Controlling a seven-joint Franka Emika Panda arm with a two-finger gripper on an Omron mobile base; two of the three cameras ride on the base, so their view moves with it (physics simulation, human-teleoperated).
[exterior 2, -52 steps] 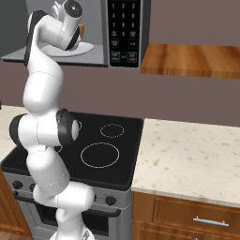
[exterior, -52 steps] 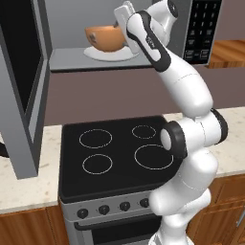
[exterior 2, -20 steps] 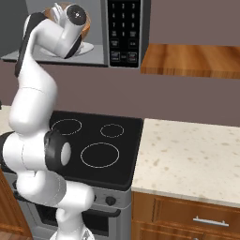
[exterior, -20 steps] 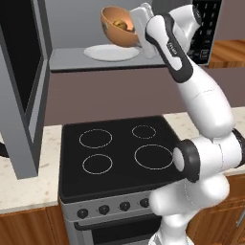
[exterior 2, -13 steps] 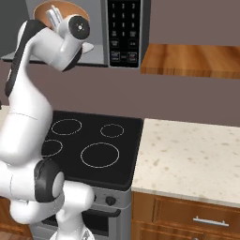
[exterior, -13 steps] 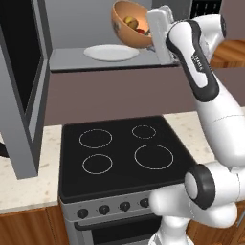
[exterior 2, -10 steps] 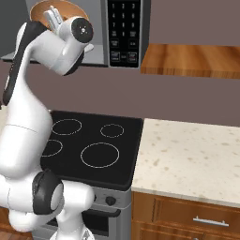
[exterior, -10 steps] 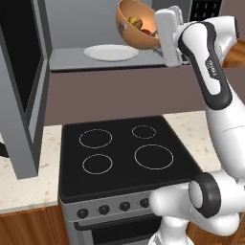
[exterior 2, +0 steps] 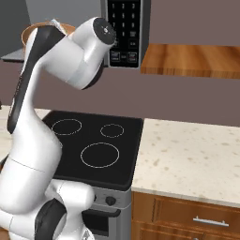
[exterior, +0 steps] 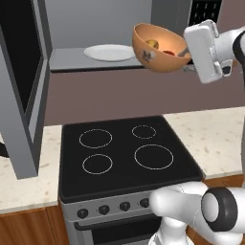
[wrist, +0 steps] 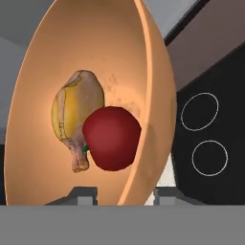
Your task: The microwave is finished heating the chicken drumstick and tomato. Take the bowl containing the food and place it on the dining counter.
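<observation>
The orange-tan bowl (exterior: 160, 48) hangs tilted in the air above the back of the stove, just outside the microwave (exterior: 95, 28). My gripper (exterior: 184, 52) is shut on its right rim. In the hand view the bowl (wrist: 57, 72) holds the yellowish chicken drumstick (wrist: 79, 112) with the red tomato (wrist: 112, 139) resting against it, and the rim sits between my gripper's (wrist: 125, 194) two tips. In the right base view my arm hides all of the bowl (exterior 2: 32, 31) but a strip of its rim. The dining counter is out of view.
The microwave door (exterior: 19, 86) stands open at the left, and a white plate (exterior: 110, 52) lies inside. A black stove (exterior: 127, 153) is below. Beige counter (exterior 2: 192, 159) runs to its right, under a wooden shelf (exterior 2: 192, 58) and beside the keypad (exterior 2: 123, 33).
The bowl, which was lifted off the white plate earlier, has travelled right and a little down, out of the microwave mouth. My arm has swung right with it.
</observation>
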